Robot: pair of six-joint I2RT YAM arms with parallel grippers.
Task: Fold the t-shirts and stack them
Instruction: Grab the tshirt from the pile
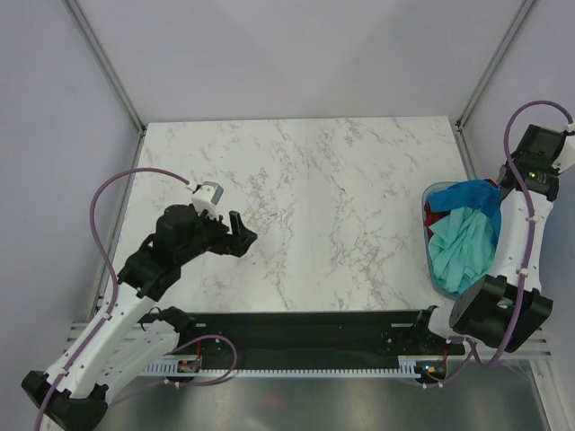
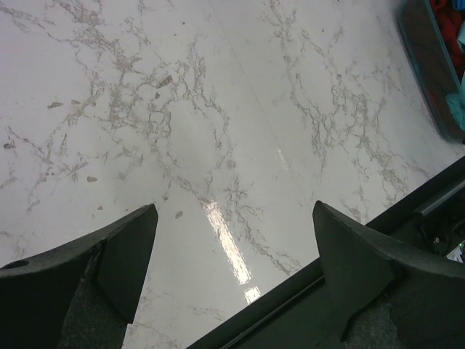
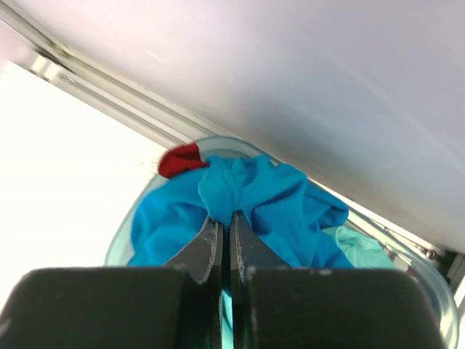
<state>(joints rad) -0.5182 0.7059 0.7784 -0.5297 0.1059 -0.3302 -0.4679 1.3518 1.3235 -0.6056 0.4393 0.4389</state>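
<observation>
1. Right gripper (image 3: 227, 216) closed, tips pinching a bunched fold of the blue t-shirt (image 3: 290, 207) over the basket (image 3: 115, 247).
2. Left gripper (image 2: 234, 211) wide open, holding nothing, hovers above the marble table (image 2: 218, 109), well apart from the basket.
3. Mint t-shirt (image 1: 463, 241) and red t-shirt (image 3: 180, 158) lie in the basket, which sits at the table's right edge.

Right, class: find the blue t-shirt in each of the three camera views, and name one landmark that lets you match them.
Top external: blue t-shirt at the right edge, at the far end of the basket.
Left wrist: not identifiable; only the basket corner shows, top right.
Right wrist: centre, pinched in the shut right gripper.
Shared landmark: the basket.
</observation>
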